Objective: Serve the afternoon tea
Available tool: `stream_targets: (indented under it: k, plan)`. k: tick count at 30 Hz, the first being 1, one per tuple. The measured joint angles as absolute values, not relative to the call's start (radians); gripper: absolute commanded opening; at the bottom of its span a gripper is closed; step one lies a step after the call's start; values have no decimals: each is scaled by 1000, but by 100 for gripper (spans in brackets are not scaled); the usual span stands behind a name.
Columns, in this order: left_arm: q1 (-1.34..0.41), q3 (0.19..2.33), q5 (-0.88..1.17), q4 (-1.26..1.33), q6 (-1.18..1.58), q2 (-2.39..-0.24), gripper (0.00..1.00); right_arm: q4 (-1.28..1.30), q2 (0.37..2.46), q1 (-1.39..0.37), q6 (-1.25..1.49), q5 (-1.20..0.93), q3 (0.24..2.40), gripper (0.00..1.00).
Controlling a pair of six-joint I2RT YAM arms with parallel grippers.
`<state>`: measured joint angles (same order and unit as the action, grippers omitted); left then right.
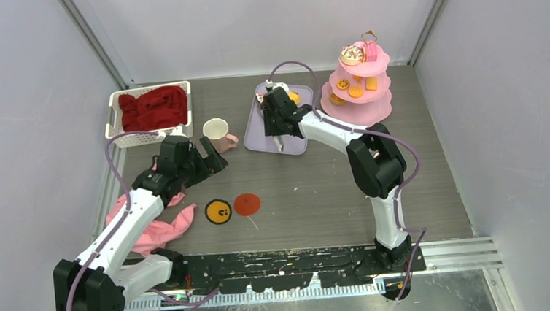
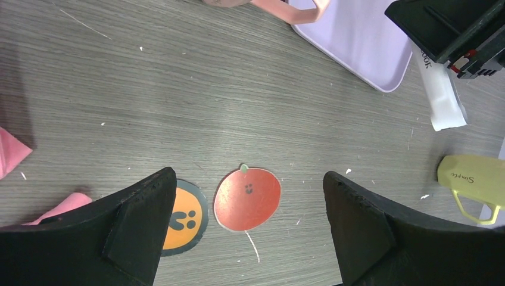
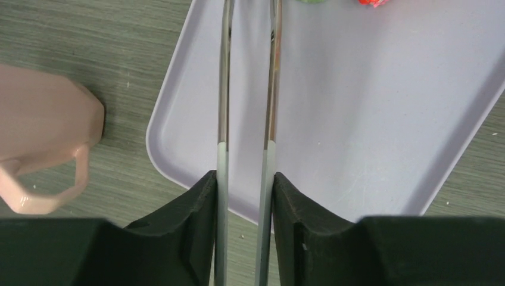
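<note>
Toy cakes and fruit pieces point(image 1: 356, 88) lie on a pink tiered stand point(image 1: 380, 108) at the back right. One orange piece point(image 1: 294, 97) rests on the lilac tray point(image 1: 295, 144). A cream mug point(image 1: 216, 133) with a pink handle stands left of the tray. My right gripper point(image 1: 277, 122) hovers over the tray, shut on the long metal tweezers point(image 3: 223, 89), whose two arms still stand apart between the pads point(image 3: 196, 202). A green and a red piece barely show at the top edge of the right wrist view. My left gripper point(image 2: 248, 174) is open and empty above the table behind the red coaster point(image 2: 247, 198).
An orange coaster point(image 1: 218, 211) lies beside the red one point(image 1: 247, 203). A white basket point(image 1: 117, 110) with a red cloth sits at the back left. A pink cloth point(image 1: 156, 229) lies under the left arm. A yellow cup point(image 2: 473, 176) and a white packet point(image 2: 443, 95) show right.
</note>
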<state>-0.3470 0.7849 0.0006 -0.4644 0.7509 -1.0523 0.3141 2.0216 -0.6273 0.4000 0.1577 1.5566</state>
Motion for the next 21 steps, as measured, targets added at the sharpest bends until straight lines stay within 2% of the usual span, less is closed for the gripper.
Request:
stream_targets:
  k: [8,14,21]
  plan:
    - [-338,783,0,-465,750,-1036,93,305,2029,-643,418,220,1563,2]
    - [-338,783,1,-465,750,-1036,93,231,1987,-647,397,221,1465,1]
    - [-337,783,1,-461,748,-1042,93,225,1804,-663,335,129,1281,1]
